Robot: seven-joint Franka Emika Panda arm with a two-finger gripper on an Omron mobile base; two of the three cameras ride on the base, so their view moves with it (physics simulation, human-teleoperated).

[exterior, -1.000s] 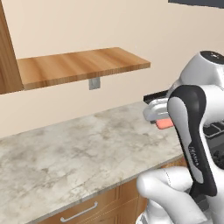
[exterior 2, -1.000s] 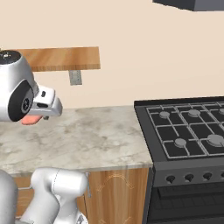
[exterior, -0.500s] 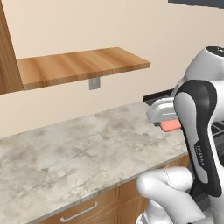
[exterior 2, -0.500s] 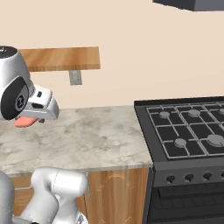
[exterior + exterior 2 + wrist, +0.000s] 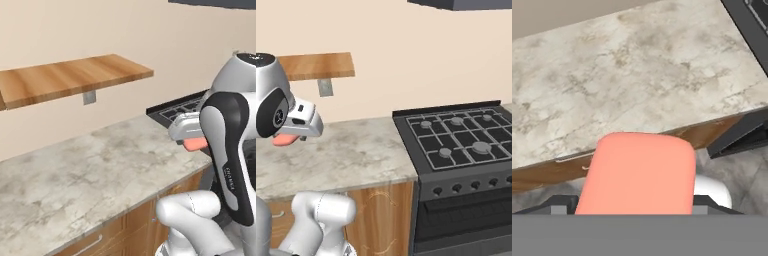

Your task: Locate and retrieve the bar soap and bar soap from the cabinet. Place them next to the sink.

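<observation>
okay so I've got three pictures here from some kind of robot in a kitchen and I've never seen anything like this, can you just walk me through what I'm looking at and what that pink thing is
It is a computer-rendered kitchen with a white robot arm on a base that can drive. Two pictures come from cameras on that base, behind the arm: one looks over it from its left, one from its right. The third comes from a camera on the hand itself, looking along the gripper.

The scene has a marbled stone counter with wooden drawers under it, a wooden shelf on the wall above, and a black gas stove beside the counter.

The pink thing is a bar of soap, salmon-coloured. It sits at the gripper, so it looks held, though the fingers themselves are hidden. In the hand view it looks huge simply because it is right in front of the lens. The hand hangs near the counter's front edge.
</observation>
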